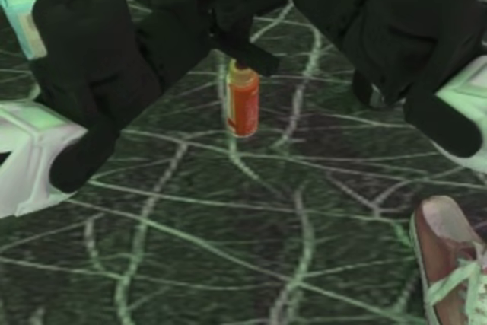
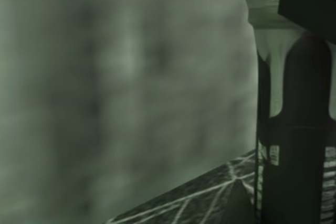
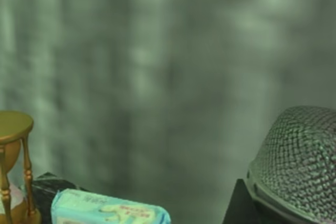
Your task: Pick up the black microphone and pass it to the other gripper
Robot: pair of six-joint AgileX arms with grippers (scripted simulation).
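Observation:
The black microphone is up in the air between my two raised arms. In the top view its dark handle point(image 1: 256, 58) juts out above the orange bottle. Its grey mesh head point(image 3: 298, 167) fills the corner of the right wrist view, right beside a dark finger point(image 3: 236, 205), so the right gripper point(image 1: 262, 17) appears shut on it. In the left wrist view a black stick point(image 2: 296, 140) stands close by; it looks like the handle. The left gripper point(image 1: 221, 32) is at the same spot, its fingers lost in the dark mass.
An orange bottle point(image 1: 243, 102) stands under the meeting point. A red-brown shoe point(image 1: 450, 264) lies at the near right corner. A light-blue tissue pack point(image 3: 107, 209) and a gold hourglass point(image 3: 13, 169) sit at the far left.

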